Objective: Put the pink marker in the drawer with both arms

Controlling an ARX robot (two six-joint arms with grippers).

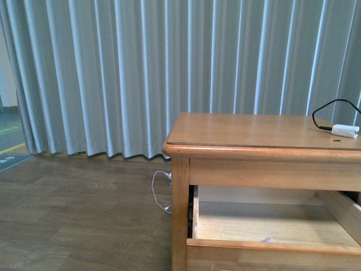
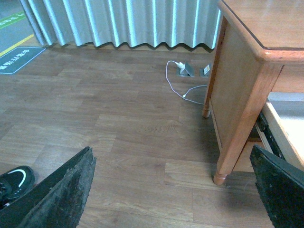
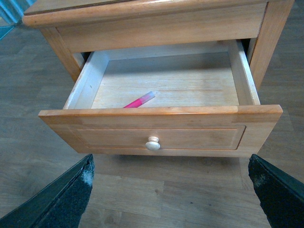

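Observation:
The drawer (image 3: 161,135) stands pulled out of the wooden cabinet (image 1: 259,132), its round pale knob (image 3: 153,143) facing the right wrist camera. Inside it lies the pink marker (image 3: 139,100), near the front wall, white end pointing inward. In the front view a small pale bit of it (image 1: 267,240) peeks over the drawer front (image 1: 271,251). My right gripper (image 3: 173,190) is open over the floor in front of the drawer, holding nothing. My left gripper (image 2: 175,190) is open too, above the floor beside the cabinet's front leg (image 2: 225,161). Neither arm appears in the front view.
A white adapter (image 1: 344,131) with a black cable (image 1: 333,107) rests on the cabinet top at the right. A white cord (image 2: 178,85) and floor sockets (image 2: 186,70) lie by the curtain (image 1: 169,73). A black shoe (image 2: 14,180) is on the floor at the left.

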